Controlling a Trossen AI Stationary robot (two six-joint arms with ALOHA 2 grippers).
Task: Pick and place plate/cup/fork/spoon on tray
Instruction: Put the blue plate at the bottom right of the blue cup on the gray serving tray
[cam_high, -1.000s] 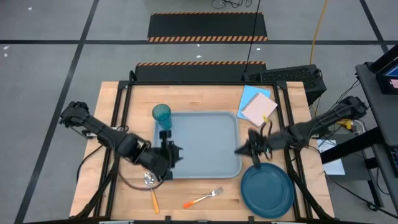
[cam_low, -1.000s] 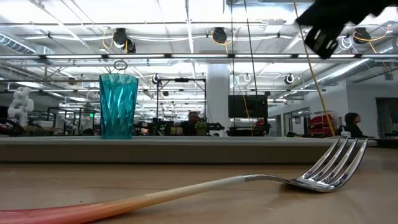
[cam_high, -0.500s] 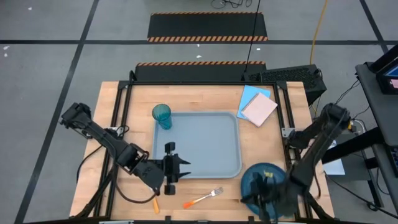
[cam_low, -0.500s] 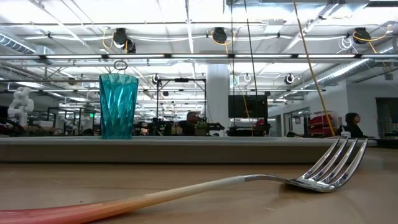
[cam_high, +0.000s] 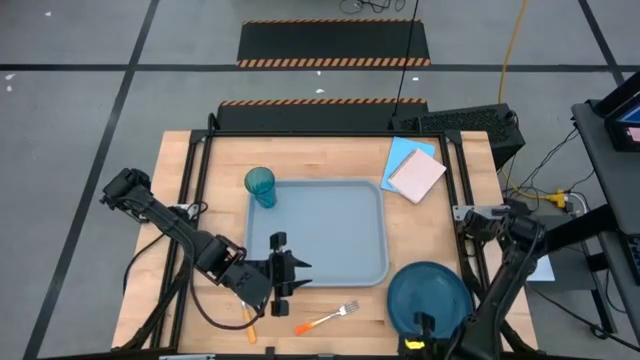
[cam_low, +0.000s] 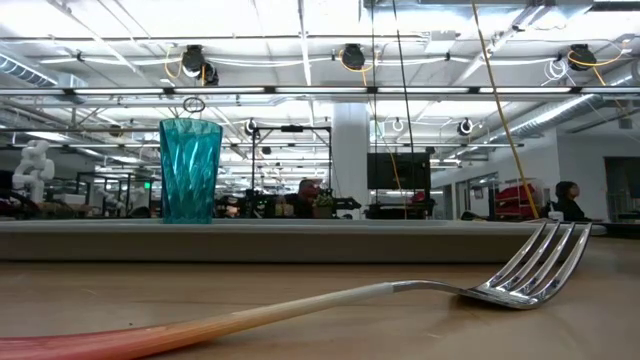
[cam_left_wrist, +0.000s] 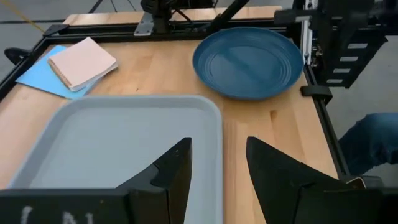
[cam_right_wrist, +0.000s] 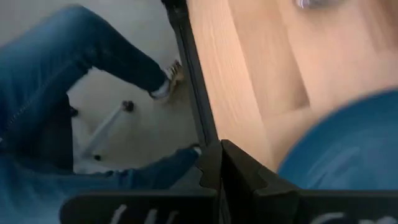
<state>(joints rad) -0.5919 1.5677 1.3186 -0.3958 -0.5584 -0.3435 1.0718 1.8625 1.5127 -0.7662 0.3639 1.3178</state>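
Worktop (cam_high: 200, 180): light wood, framed by dark rails.

Tray (cam_high: 330, 230): lies flat at the middle of the worktop, only the cup on its floor. Probably kept central so both arms can reach it.

Plate (cam_high: 430, 298): flat on the worktop off the tray's near right corner, apart from the tray. Not yet placed.

Notepad on a blue paper sheet (cam_high: 415, 172): far right of the worktop, clear of the tray. Not task items.

Cup (cam_high: 260, 185): upright at the tray's far left corner; the low view shows it standing behind the tray's rim, and the high view shows it is on the tray.

Fork (cam_high: 328, 318): on the worktop in front of the tray's near edge, tines toward the plate.

Spoon (cam_high: 249, 324): only an orange handle shows beneath the left arm, beside the fork; the bowl is hidden.

Left gripper (cam_high: 296, 276): at the tray's near left corner, jaws part-open and empty, aimed across the tray toward the plate.

Right gripper (cam_high: 418, 338): at the plate's near rim by the worktop's front edge, jaws closed with nothing visibly between them. Judged: lining up for a rim grasp on the plate.
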